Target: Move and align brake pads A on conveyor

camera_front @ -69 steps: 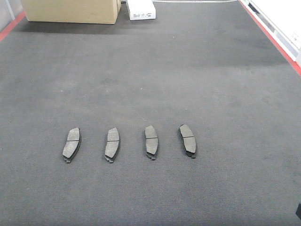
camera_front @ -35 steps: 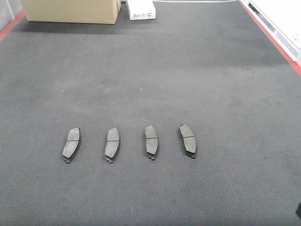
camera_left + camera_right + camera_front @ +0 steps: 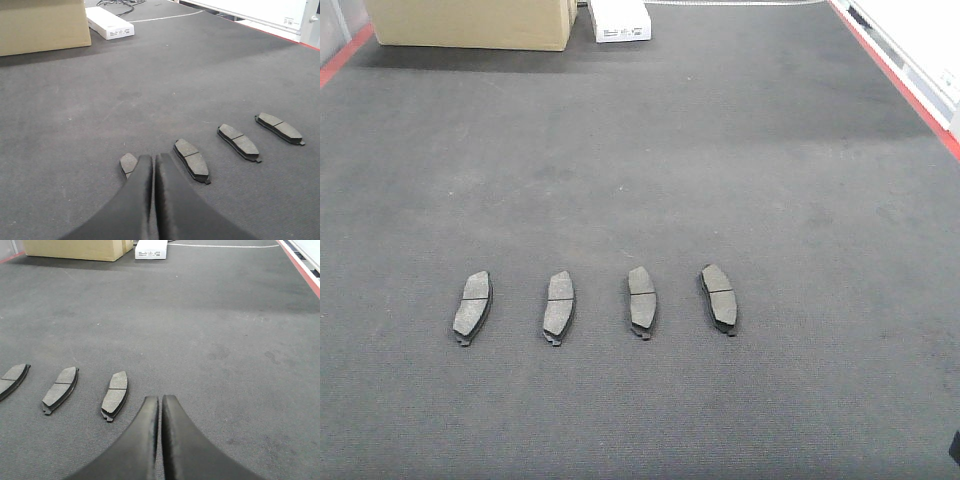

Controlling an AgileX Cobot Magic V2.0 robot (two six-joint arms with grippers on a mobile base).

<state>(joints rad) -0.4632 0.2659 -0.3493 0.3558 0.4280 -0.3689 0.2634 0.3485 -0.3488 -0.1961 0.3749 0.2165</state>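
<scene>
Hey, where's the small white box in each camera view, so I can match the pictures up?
Exterior front-facing: white box at the top edge, left of centre.
Left wrist: white box in the upper left.
Right wrist: white box at the top edge, left of centre.
Shared landmark: the cardboard box just to its left in every view.

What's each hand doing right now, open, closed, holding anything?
Left hand: closed, fingers pressed together, holding nothing.
Right hand: closed, fingers pressed together, holding nothing.
</scene>
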